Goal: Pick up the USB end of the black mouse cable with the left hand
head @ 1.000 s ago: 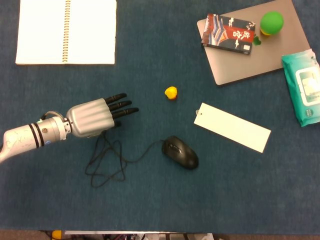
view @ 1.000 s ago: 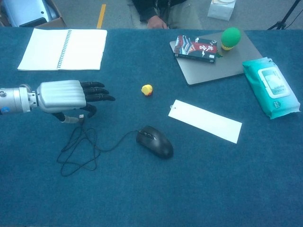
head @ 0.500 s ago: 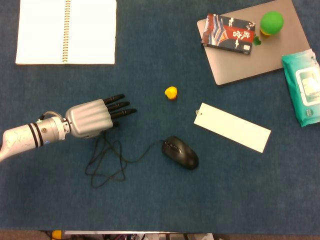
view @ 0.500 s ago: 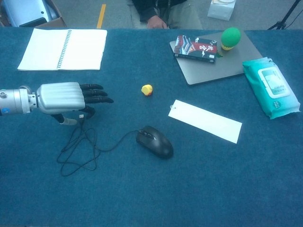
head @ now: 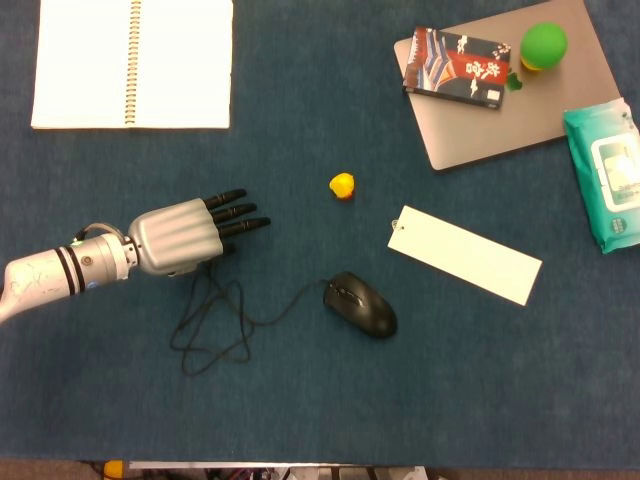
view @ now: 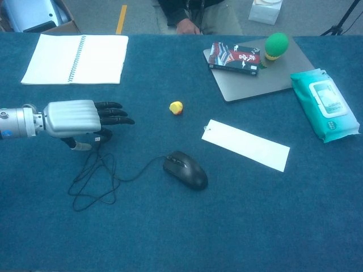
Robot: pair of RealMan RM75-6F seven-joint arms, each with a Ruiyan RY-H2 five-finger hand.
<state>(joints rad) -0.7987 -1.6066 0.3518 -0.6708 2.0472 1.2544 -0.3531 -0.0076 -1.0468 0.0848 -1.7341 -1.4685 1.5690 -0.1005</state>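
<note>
Under my left hand [view: 74, 118], at the near-left of the desk [head: 300, 400], the USB end [view: 84, 145] of the black mouse cable [head: 215, 325] shows as a pale tip below the palm in the chest view, the slack looping toward the mouse [head: 361, 304]. I hold the hand palm-down so thumb and fingers [head: 236, 220] can close from above. Fingers lie extended, slightly apart; whether the thumb pinches the plug I cannot tell.
</note>
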